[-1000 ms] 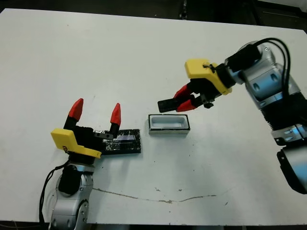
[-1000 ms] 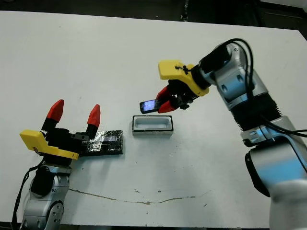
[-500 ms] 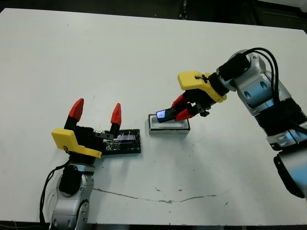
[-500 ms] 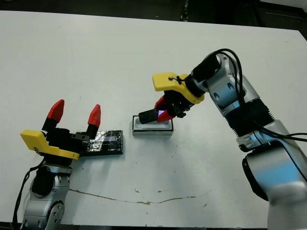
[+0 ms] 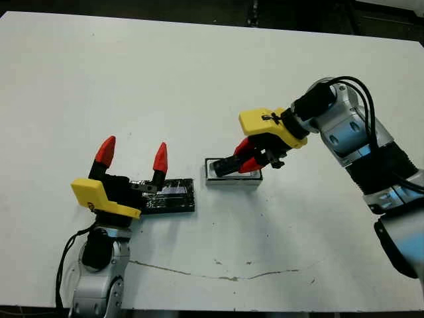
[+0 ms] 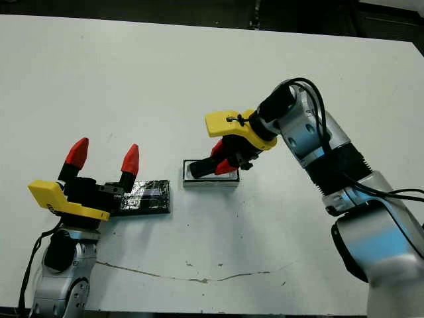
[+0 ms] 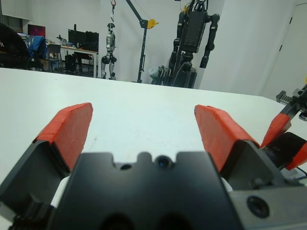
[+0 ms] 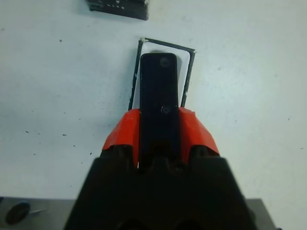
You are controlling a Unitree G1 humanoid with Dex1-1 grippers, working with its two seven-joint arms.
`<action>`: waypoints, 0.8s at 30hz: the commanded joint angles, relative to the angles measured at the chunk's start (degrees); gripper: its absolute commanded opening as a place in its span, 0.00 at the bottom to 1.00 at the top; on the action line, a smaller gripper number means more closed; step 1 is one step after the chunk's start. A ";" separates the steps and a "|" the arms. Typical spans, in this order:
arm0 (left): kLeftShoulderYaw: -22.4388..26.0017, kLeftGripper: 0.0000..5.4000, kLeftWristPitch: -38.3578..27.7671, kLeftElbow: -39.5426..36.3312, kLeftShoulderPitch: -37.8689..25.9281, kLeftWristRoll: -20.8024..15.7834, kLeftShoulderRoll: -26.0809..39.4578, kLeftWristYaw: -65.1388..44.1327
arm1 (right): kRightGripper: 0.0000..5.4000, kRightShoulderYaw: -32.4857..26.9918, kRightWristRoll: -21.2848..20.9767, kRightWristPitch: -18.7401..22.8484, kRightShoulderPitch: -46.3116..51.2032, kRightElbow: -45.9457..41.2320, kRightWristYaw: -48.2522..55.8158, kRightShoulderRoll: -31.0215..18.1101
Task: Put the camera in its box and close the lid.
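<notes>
Since the earlier frames the right gripper point(image 5: 244, 163) has been coming down and leftward, bringing the small flat black glossy camera point(image 8: 159, 98) from above the table to the mouth of the shallow white-lined, dark-rimmed box point(image 5: 255, 179). Its red fingers are clamping the camera's near end; the far end is reaching ahead over the white interior, lined up lengthwise with the tray. The slab is looking rigid, light and slick, so holding the narrow edges near one end seems wise. The left gripper point(image 5: 132, 158) is resting wide open and empty, the flat glossy black lid point(image 5: 173, 197) lying just beside its fingers.
</notes>
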 commanded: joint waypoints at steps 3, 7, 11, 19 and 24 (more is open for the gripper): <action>-0.18 1.00 -0.13 0.53 0.82 -0.49 0.01 -0.27 | 0.31 0.33 -1.10 1.59 1.06 -0.85 -1.42 0.20; -0.16 1.00 -0.67 0.82 0.85 -0.16 0.01 -0.11 | 0.31 0.27 -1.53 3.14 1.12 -1.51 -2.13 0.20; -0.25 1.00 -0.39 0.57 1.03 0.00 0.11 0.00 | 0.31 -0.24 -1.11 3.76 1.21 -1.42 -2.14 0.16; -0.29 1.00 -0.26 0.54 0.97 -0.09 -0.10 0.22 | 0.31 0.62 -2.05 3.04 1.51 -2.16 -2.09 -0.10; -0.32 1.00 -0.67 0.86 0.83 0.10 -0.08 0.22 | 0.31 1.60 -1.92 4.55 1.67 -2.64 -1.12 0.78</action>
